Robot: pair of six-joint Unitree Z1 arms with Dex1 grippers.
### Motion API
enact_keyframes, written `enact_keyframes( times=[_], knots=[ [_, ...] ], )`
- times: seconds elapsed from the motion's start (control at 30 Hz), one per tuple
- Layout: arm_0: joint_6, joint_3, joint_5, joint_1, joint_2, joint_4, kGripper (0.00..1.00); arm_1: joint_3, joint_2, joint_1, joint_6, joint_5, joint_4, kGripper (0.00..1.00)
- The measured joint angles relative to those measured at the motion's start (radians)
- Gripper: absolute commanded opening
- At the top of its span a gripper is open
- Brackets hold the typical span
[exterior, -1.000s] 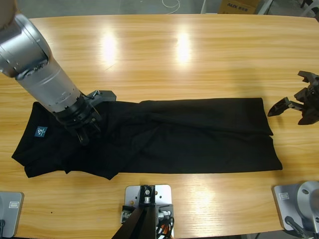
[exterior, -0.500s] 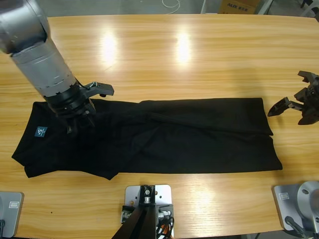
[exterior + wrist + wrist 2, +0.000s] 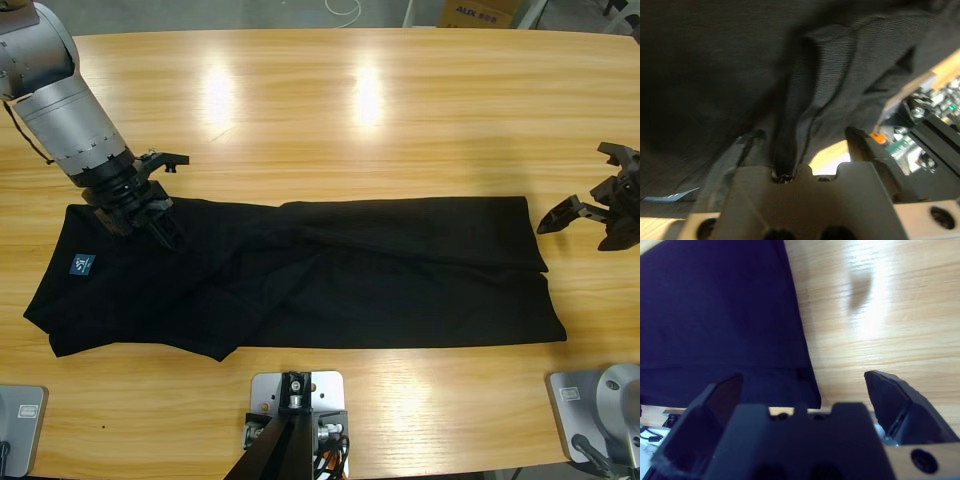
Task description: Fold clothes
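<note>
Shirt (image 3: 300, 280) halfway there by the look of it: lying as a long black band across the near half of the table (image 3: 330, 110), sides apparently turned in, crosswise folds not yet made. Teal label (image 3: 82, 264) at the collar end. Left gripper (image 3: 150, 215) tilted down onto the cloth just beside that label, seemingly open over a ridge of fabric (wrist view murky). Right gripper (image 3: 590, 215) parted, holding nothing, off the hem end, clear of the shirt.
</note>
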Motion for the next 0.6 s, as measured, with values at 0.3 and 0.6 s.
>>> enact_keyframes(
  times=[0.3,0.6],
  knots=[
    [0.081,0.005,-0.009,-0.037,-0.016,-0.197,0.983,0.0,0.0,0.0,-0.001,0.0,0.0,1.0],
    [0.119,0.094,-0.066,-0.04,-0.016,-0.334,0.898,0.0,0.004,0.0,-0.001,0.0,0.0,1.0]
  ],
)
